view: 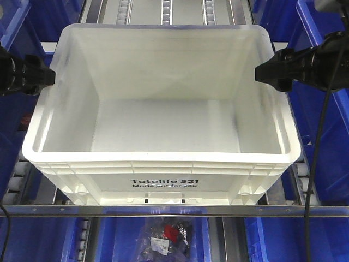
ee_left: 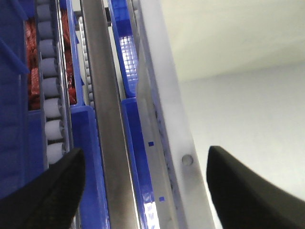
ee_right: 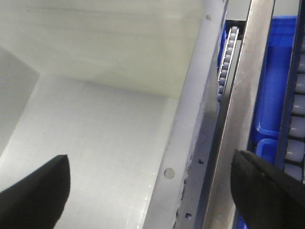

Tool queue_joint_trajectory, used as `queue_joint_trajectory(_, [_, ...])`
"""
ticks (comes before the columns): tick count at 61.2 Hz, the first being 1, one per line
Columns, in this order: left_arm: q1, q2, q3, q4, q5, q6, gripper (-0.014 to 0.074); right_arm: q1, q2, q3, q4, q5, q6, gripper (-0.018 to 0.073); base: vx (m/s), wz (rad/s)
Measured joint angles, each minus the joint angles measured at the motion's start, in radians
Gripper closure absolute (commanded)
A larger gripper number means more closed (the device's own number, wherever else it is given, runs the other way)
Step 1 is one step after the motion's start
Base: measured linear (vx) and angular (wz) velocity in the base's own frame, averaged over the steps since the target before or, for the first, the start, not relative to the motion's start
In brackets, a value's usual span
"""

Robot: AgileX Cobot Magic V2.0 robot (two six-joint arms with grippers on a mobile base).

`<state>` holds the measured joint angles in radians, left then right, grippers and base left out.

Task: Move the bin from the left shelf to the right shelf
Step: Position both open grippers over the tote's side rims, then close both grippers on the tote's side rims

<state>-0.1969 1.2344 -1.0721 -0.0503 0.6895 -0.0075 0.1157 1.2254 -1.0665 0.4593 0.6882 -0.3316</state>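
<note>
The white bin (view: 163, 183) sits on the roller shelf (view: 164, 11), its printed side against the metal front rail (view: 65, 209), with blue bins (view: 327, 109) on both sides and below. My left gripper (ee_left: 145, 157) is spread wide and holds nothing; it straddles the bin's left rim, one finger over the white interior, the other outside over the rollers (ee_left: 50, 90), with a gap to the wall on each side. My right gripper (ee_right: 151, 164) is equally wide open and empty, straddling the right rim the same way, one finger inside the bin and one outside above the shelf's side rail.
</note>
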Motion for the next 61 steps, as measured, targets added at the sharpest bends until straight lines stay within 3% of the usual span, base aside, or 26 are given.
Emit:
queue_joint_trajectory(37, [0.0,0.004,-0.005,-0.056,0.002,0.0,0.0074,0.0,0.01,-0.007,0.001,0.008,0.002,-0.0035,0.0,0.0])
queue_joint_trajectory(61, [0.0,0.171,-0.201,-0.072,0.177,0.0,0.0074,0.0,0.173,-0.175,-0.018,0.151,0.044,-0.0035,0.0,0.0])
